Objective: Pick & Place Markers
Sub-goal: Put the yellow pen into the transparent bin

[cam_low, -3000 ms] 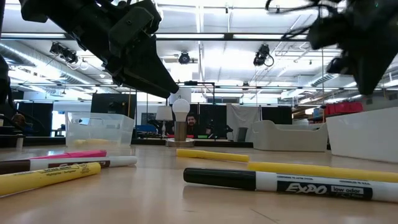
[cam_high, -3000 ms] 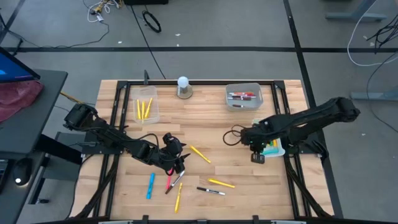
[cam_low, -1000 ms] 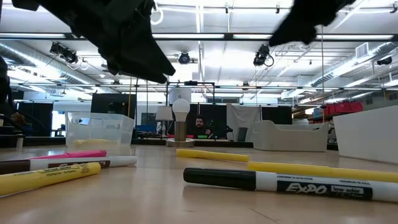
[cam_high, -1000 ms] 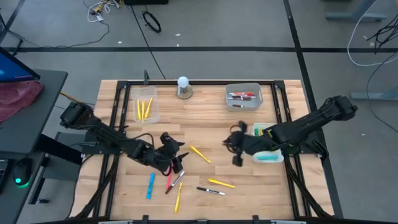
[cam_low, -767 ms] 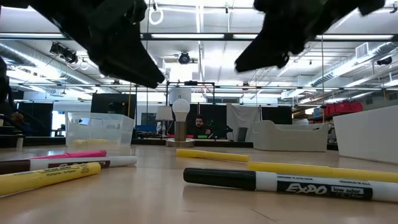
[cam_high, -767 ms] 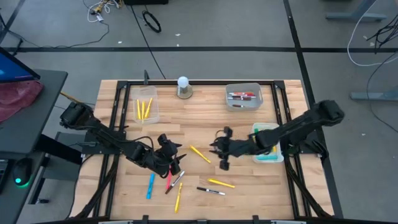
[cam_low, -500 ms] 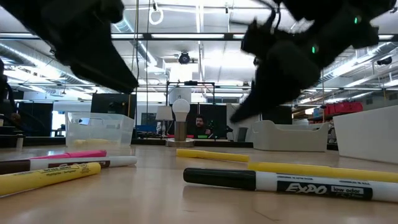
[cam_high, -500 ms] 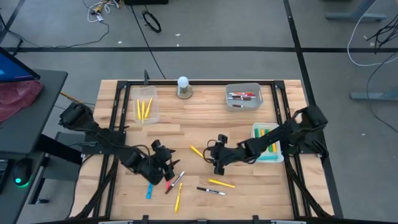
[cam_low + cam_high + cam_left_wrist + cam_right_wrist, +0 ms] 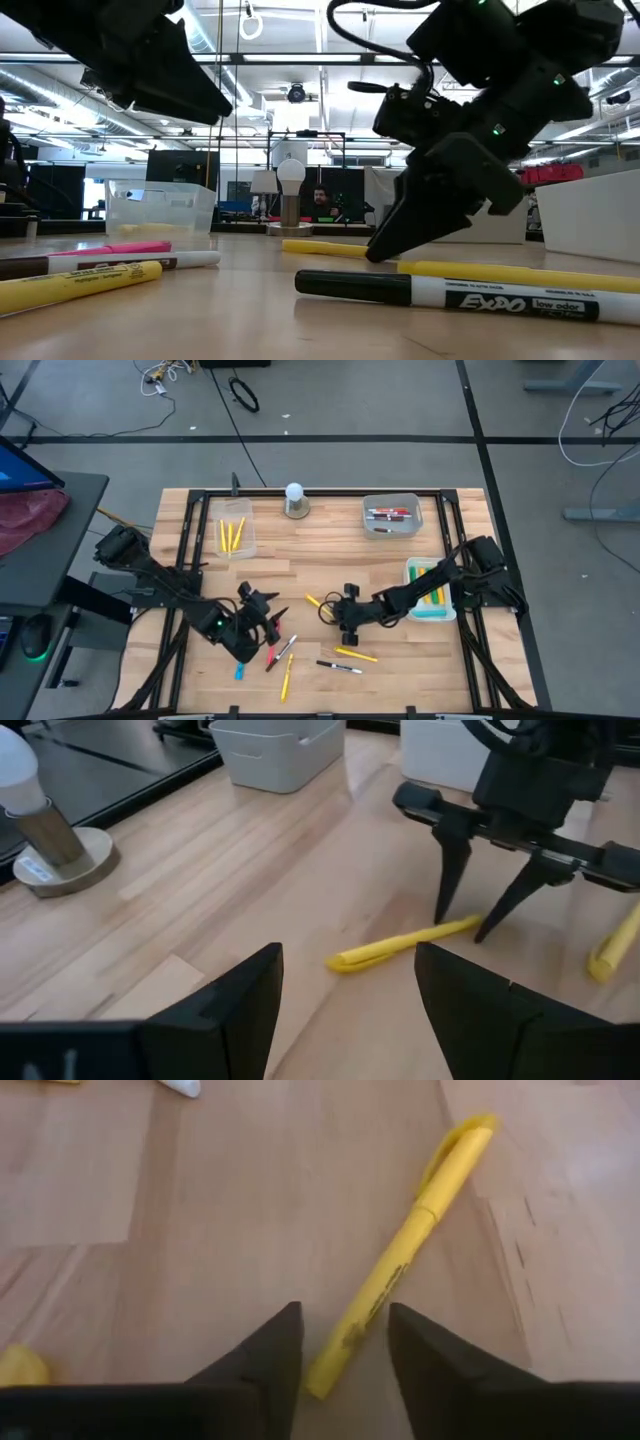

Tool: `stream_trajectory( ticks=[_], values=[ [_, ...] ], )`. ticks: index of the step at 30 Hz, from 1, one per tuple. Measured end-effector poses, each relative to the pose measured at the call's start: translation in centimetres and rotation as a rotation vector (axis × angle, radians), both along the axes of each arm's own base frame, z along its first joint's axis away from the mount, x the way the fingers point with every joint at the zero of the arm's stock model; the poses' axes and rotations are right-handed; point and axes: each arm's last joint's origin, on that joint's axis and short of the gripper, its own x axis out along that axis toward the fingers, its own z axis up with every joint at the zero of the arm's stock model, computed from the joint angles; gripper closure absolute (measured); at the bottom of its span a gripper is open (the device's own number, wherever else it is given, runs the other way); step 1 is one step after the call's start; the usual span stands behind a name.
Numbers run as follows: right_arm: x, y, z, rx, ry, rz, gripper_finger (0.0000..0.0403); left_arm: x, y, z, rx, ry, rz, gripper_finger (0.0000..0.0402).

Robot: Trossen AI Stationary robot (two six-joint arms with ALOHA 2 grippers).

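A yellow marker (image 9: 313, 601) (image 9: 410, 1245) lies flat on the wooden table, left of its middle. My right gripper (image 9: 334, 615) (image 9: 462, 925) is open and down at the table, with one finger on either side of the marker's end (image 9: 325, 1372). I see no finger touching it. My left gripper (image 9: 270, 622) (image 9: 345, 1010) is open and holds nothing. It hovers left of that marker, above a pink marker (image 9: 272, 654). Several more markers lie near the front edge: blue (image 9: 240, 671), yellow (image 9: 286, 677) (image 9: 356, 655) and black (image 9: 340, 667).
A clear bin (image 9: 232, 536) with yellow markers stands at the far left. A grey bin (image 9: 391, 515) with red ones is at the far right, and a white bin (image 9: 431, 601) sits at the right edge. A white round-topped knob (image 9: 294, 500) stands at the far edge.
My right gripper has come away from the white bin, toward the table's left and down to the table, and now stands over the yellow marker's end. My left gripper has swung a little toward the near left. No marker has moved.
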Motion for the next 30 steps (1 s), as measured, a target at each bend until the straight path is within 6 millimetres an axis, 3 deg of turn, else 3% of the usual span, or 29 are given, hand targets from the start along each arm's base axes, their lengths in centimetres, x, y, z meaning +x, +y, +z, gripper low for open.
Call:
stream_trajectory(
  ticks=[4,7,9,14,21,30],
  values=[
    [-0.1,-0.8,-0.3,0.006,0.048,-0.010,0.0315,0.3,0.3,0.0,0.021,0.029,-0.013,0.0168],
    [-0.1,-1.3,-0.4,0.012,0.059,-0.016,0.0371,0.7,0.4,-0.1,0.018,0.098,-0.096,0.0168],
    [-0.1,-1.3,-0.3,0.004,0.055,-0.008,0.0388,1.1,0.5,-0.1,0.011,0.140,-0.164,0.0168],
    [-0.2,-0.8,0.6,-0.054,-0.007,0.008,0.0375,2.5,0.8,-0.3,0.054,0.176,-0.284,0.0168],
    [-0.3,-0.9,3.4,-0.099,-0.099,-0.002,0.0393,5.1,1.6,-1.5,0.189,0.200,-0.387,0.0168],
    [-0.3,-0.7,3.6,-0.094,-0.111,0.012,0.0390,6.5,3.2,-3.4,0.196,0.268,-0.410,0.0168]
  ],
)
